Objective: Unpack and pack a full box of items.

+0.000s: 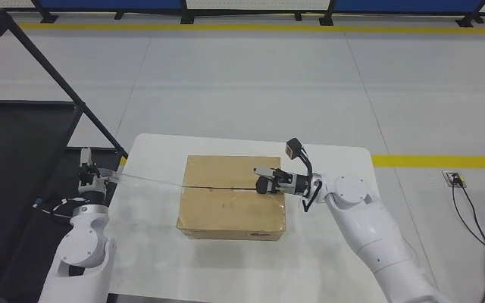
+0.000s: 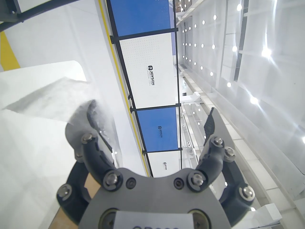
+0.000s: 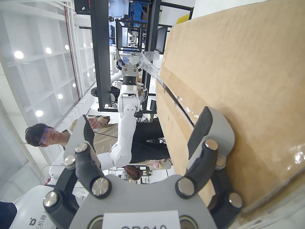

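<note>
A closed cardboard box [image 1: 227,212] sits in the middle of the white table [image 1: 151,250], its top flaps meeting at a centre seam [image 3: 176,101]. A strip of clear tape [image 1: 148,180] runs from the seam's left end out to my left gripper [image 1: 89,173] at the table's left edge. In the left wrist view that gripper [image 2: 152,122] is open, and the tape [image 2: 47,101] clings to one finger [image 2: 95,120]. My right gripper [image 1: 264,182] is open at the right end of the box top [image 3: 238,60], one finger [image 3: 200,129] lying against the cardboard beside the seam.
A black frame post [image 1: 61,83] slants up from the table's back left corner, with a dark panel [image 1: 30,151] beyond it. Bare table surface lies in front of the box and on both sides of it.
</note>
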